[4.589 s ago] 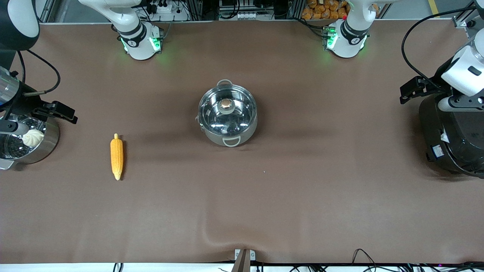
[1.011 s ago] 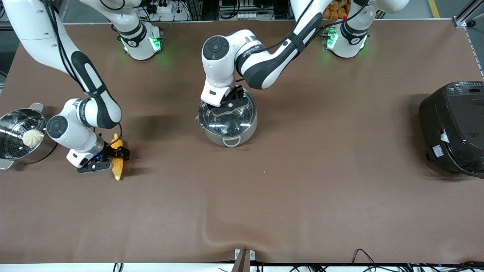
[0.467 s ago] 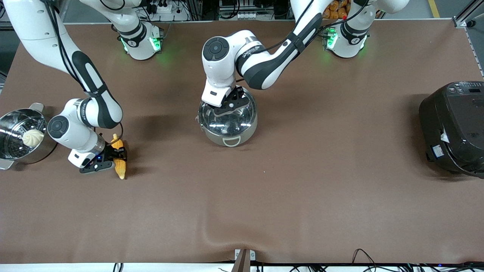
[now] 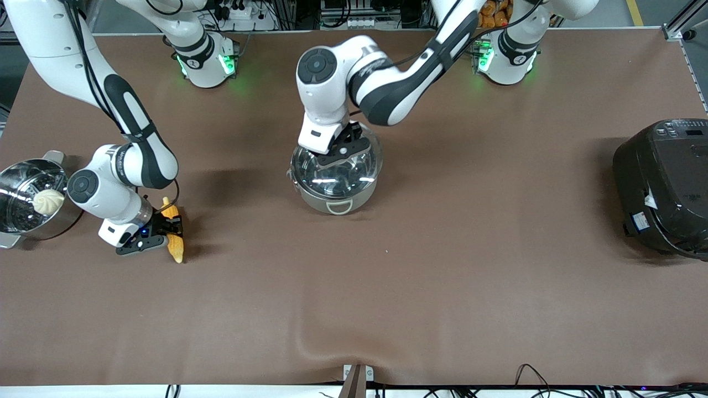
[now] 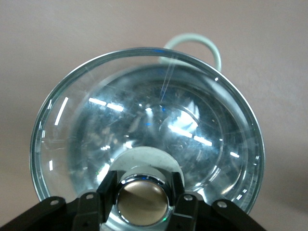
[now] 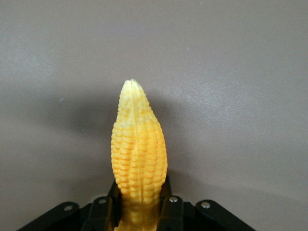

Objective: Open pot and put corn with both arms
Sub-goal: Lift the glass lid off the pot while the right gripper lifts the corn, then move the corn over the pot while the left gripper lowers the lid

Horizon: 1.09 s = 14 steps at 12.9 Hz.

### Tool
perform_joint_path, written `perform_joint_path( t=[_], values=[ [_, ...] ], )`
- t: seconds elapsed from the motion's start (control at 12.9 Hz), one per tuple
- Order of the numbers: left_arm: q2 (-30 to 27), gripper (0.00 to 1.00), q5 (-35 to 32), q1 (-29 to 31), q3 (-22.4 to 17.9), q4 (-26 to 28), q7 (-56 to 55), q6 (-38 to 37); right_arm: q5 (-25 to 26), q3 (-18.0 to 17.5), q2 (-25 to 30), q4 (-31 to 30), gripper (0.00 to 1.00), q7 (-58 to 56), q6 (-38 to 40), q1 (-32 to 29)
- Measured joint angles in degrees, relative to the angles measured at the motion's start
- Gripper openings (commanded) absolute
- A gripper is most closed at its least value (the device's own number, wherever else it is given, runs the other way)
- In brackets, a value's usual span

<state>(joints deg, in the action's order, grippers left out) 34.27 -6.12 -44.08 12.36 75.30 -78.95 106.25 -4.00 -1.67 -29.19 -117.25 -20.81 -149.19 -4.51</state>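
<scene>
Now both grasps are made: the left tool (image 4: 338, 150) clamps the lid knob (image 5: 142, 206) over the pot (image 4: 334, 177); the right tool (image 4: 160, 232) grips the corn (image 4: 172, 239) low above the bench (image 4: 442, 276). Next, probably lift the lid aside.

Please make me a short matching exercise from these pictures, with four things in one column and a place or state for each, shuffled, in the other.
Things:
1. glass lid
2. corn
3. white bun
4. black cooker

Places or states:
A. in the steel steamer pot
B. gripped at its knob by the left hand
C. at the left arm's end of the table
D. clamped in the right hand

Pairs: 1-B, 2-D, 3-A, 4-C
</scene>
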Motion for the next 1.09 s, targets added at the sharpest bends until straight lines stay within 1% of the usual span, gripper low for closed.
perform_joint_path(
  t=[0.23,0.47,0.54,0.62,0.86,1.01,1.09],
  values=[
    [-6.36,0.00,-0.13,3.43,-0.18,-0.17,0.68,-6.45,-4.68,-0.08,1.80,3.35,0.12,-0.20,7.63,0.10],
    [-11.45,0.00,-0.16,9.60,-0.28,-0.09,5.82,-9.21,-6.34,-0.27,6.20,5.35,0.12,1.12,12.57,1.38],
    [-12.87,0.00,-0.16,12.94,-0.24,-0.03,10.24,-10.74,-6.43,-0.41,8.31,5.95,0.13,5.35,15.48,3.14],
    [-13.40,0.00,-0.16,15.08,-0.25,0.14,13.22,-11.60,-6.51,-0.57,9.63,6.39,0.14,9.14,17.59,4.91],
    [-14.13,0.00,-0.15,21.89,-0.15,2.35,21.27,-12.55,-6.54,-1.09,12.95,9.46,0.15,24.37,25.91,12.76],
    [-14.78,0.00,0.24,26.99,-0.04,5.27,27.25,-11.80,-6.53,-2.37,14.22,12.77,0.15,33.97,30.57,17.19],
    [-15.58,0.00,0.48,29.50,0.01,8.10,30.40,-9.45,-6.53,-3.86,14.41,14.48,0.15,38.12,31.91,18.36]
  ],
)
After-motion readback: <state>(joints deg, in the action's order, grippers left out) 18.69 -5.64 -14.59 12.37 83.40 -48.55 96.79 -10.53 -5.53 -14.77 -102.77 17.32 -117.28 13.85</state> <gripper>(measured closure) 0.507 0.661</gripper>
